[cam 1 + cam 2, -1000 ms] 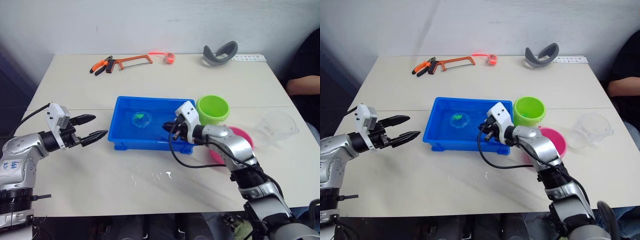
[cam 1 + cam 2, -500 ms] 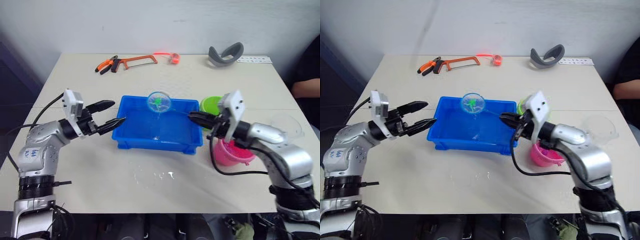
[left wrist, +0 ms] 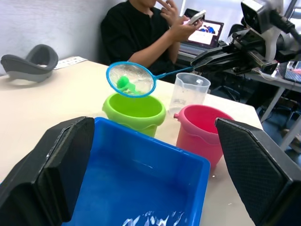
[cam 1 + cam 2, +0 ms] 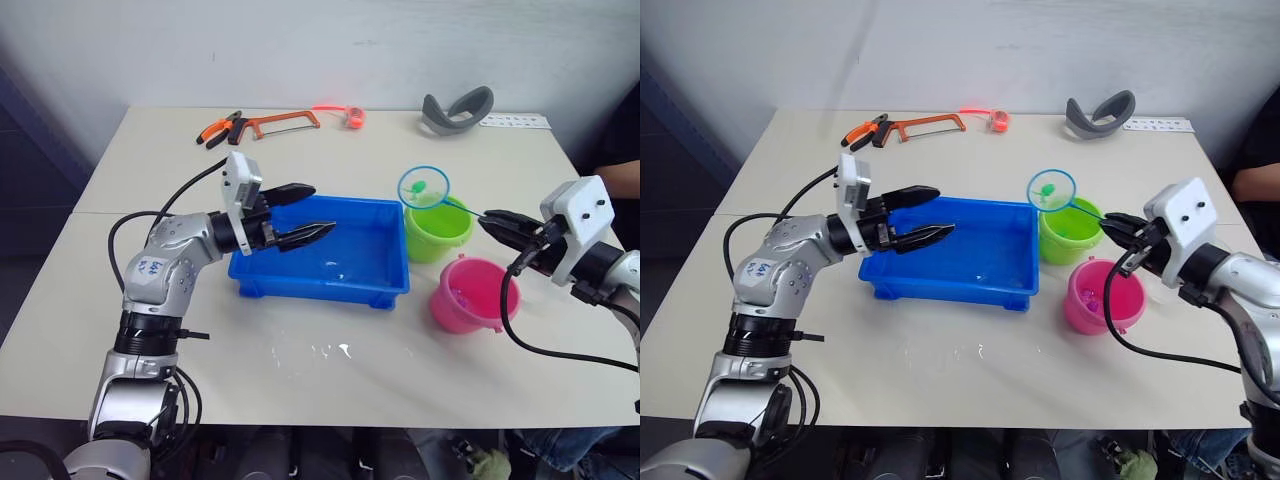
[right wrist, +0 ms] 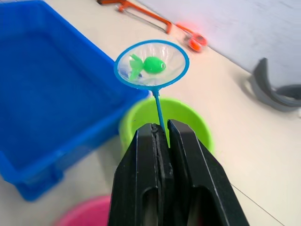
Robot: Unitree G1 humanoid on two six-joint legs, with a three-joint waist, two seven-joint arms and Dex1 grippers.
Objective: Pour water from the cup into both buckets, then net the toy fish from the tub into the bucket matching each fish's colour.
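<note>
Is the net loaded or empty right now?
Loaded. A green toy fish lies in the net, which the right gripper holds by its handle above the green bucket.

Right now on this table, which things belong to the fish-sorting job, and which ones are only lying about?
For the job:
- blue tub
- green bucket
- pink bucket
- net with a green fish in it, held in the right gripper
- clear cup

Lying about:
- hacksaw
- orange pliers
- grey curved band
- small orange-red thing beside the hacksaw
</note>
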